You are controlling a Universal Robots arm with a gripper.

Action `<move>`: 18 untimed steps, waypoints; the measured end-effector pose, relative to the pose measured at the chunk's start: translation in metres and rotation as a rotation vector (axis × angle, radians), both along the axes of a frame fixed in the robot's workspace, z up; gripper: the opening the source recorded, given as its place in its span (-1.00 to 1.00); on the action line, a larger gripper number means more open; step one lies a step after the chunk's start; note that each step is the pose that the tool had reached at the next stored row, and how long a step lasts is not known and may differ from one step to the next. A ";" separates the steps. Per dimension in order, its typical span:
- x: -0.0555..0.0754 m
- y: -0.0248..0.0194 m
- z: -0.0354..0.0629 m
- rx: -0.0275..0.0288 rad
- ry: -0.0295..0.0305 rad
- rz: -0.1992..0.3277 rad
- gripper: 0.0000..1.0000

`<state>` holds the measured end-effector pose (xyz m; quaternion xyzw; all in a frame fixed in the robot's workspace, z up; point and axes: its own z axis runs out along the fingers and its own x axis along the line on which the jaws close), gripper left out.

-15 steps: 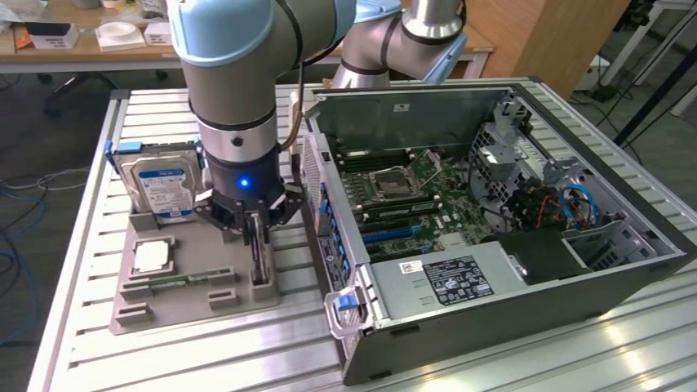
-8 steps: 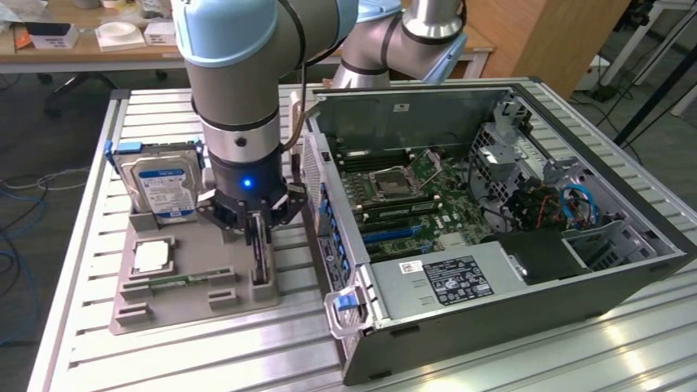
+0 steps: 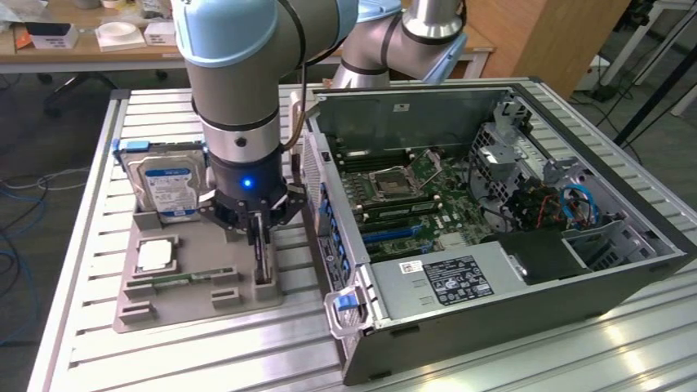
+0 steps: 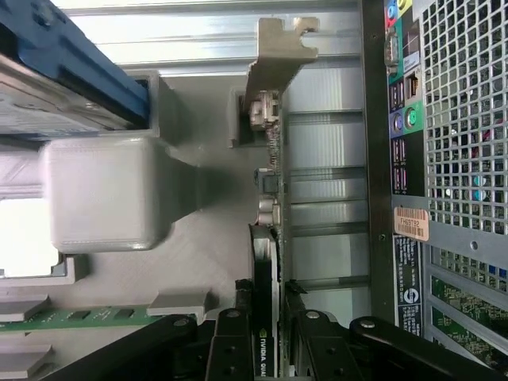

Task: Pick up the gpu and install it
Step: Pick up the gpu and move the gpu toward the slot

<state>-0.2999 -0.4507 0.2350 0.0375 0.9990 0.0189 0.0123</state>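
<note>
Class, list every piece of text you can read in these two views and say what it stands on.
"NVIDIA QUA", cut off by the frame edge: on the gpu.
Label on the hard drive: too blurred to read.
Label on the power supply: too small to read.
Stickers on the case: too small to read.

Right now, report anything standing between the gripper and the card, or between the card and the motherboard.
Nothing visible separates the gripper from the card. The case's rear wall stands upright between the card and the motherboard.
</note>
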 end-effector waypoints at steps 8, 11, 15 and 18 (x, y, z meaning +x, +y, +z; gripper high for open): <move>0.000 0.0000 0.0000 0.0000 0.0000 0.000 -0.47; 0.000 0.0000 0.0000 0.0000 0.0000 0.000 -0.47; 0.000 0.0000 0.0000 0.0000 0.0000 0.000 -0.47; 0.000 0.0000 0.0000 0.0000 0.0000 0.000 -0.47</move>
